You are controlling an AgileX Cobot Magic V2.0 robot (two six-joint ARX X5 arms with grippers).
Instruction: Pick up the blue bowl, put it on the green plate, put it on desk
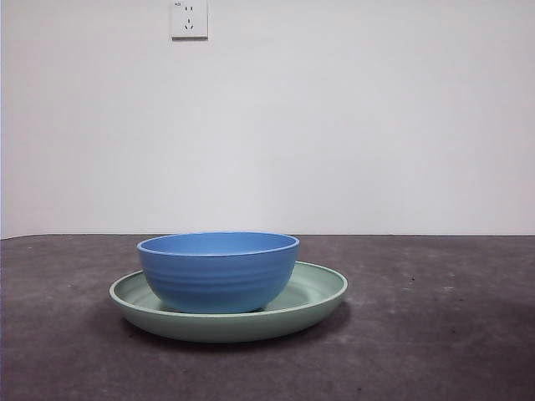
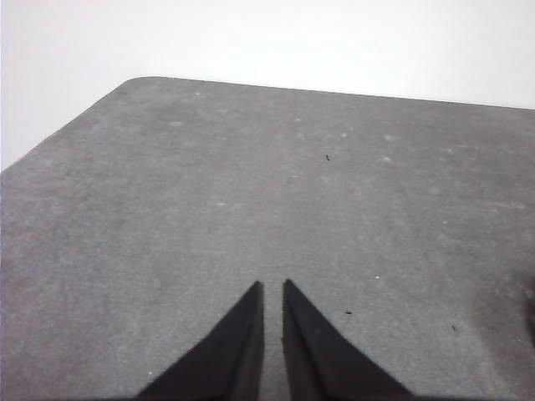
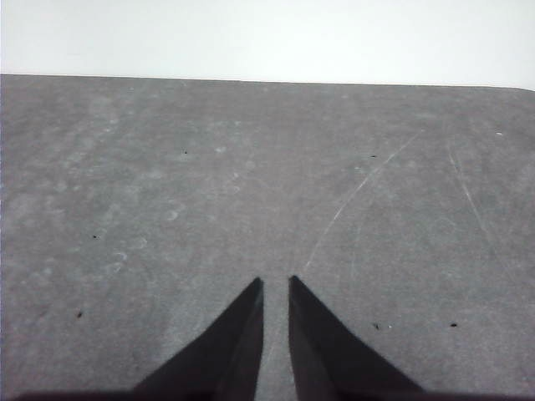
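Bowl: the bowl [image 1: 217,271] sits upright inside the plate [image 1: 322,292], left of its middle — its wall is close to the plate's left rim.
Plate: it lies flat on the table [image 1: 443,334], in front of a white wall with a socket [image 1: 189,18].
Left tool: the left tool [image 2: 272,288] hangs over bare table, jaws nearly together with a thin slit between; no bowl in its view.
Right tool: the right tool [image 3: 276,286] looks the same — jaws close together, only table ahead.
Risk, grasp: we judge the glossy, curved wall may slip from a shallow pinch on the rim.
Risk, plate: lifting the off-centre bowl could drag or tip the plate.
Risk, reach: jaws this narrow would strike the rim unless they part first.
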